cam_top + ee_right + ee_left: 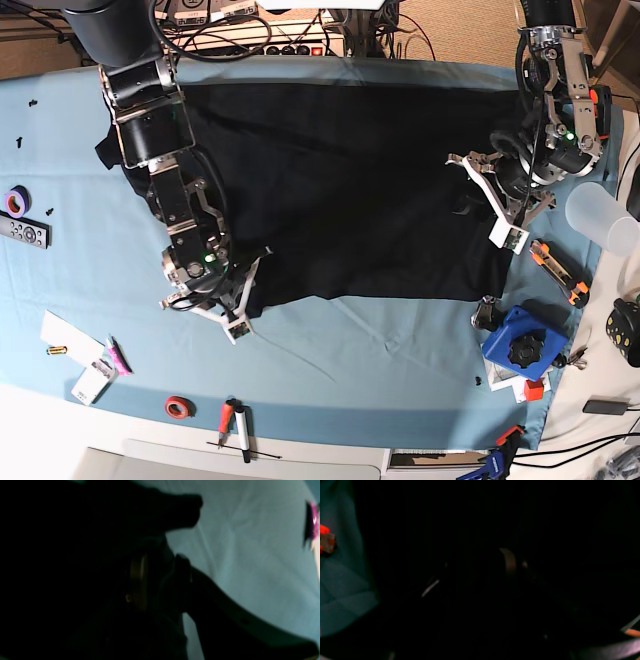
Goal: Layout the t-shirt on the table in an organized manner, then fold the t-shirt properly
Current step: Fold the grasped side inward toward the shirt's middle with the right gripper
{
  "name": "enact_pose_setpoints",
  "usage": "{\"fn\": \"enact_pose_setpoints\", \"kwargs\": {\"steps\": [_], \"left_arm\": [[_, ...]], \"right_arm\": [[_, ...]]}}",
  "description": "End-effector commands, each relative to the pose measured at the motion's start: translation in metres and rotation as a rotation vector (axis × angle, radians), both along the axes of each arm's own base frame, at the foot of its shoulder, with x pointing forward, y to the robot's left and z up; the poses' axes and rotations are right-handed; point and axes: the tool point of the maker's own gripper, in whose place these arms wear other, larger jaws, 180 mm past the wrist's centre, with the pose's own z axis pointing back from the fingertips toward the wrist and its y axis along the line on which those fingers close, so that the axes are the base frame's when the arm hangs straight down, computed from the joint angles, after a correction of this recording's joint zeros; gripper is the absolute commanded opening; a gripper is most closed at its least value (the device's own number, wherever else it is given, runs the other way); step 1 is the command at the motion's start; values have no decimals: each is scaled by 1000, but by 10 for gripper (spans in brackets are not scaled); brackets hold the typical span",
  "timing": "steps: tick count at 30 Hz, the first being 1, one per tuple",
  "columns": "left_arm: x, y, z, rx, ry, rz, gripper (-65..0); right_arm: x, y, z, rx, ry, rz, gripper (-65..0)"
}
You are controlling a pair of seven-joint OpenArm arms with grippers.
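On the left wrist view almost everything is dark, because the black t-shirt (340, 190) fills it. Only a strip of the blue table (342, 585) shows at 9 o'clock, with a blurry red thing (324, 538) cut off by the edge. The right wrist view is also mostly shadow, and a pink and black thing (312, 523) at 3 o'clock is too blurry to name.

From the base view, the t-shirt lies spread flat across the middle and far part of the table (380, 350), plain black side up. Its far edge reaches the far side of the table.

Around it sit small things. A blue box (520, 350) with a black knob is at 4 o'clock, a clear cup (600, 215) at 3 o'clock, orange clips (558, 270) near the cup, a red tape ring (179, 407) and a red screwdriver (228, 415) at 7 o'clock, and a purple tape roll (16, 202) at 9 o'clock.

Both arms bend down over the shirt. The right gripper (235, 300) is part open above the shirt's near corner at 7 o'clock. The left gripper (490, 205) hangs high over the shirt's edge at 3 o'clock, and it does not grip the cloth.
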Motion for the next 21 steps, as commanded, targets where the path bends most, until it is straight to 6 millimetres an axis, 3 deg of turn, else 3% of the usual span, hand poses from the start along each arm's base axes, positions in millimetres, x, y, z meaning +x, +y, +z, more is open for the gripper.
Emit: {"fn": "enact_pose_setpoints", "kwargs": {"steps": [1,5,10,14,21], "left_arm": [[8,0,13,-8,-51,-2,-392],[8,0,12,-8,-51,-2,-392],[8,0,13,-8,-51,-2,-392],[8,0,12,-8,-51,-2,-392],[8,0,12,-8,-51,-2,-392]], "right_arm": [[14,8,15,16,-49,20,-459],[13,18,12,28,-37,31,-463],[15,25,22,33,-65,44,-650],[16,31,33,33,-86,76,-650],[22,45,71,51,-189,113,-650]]}}
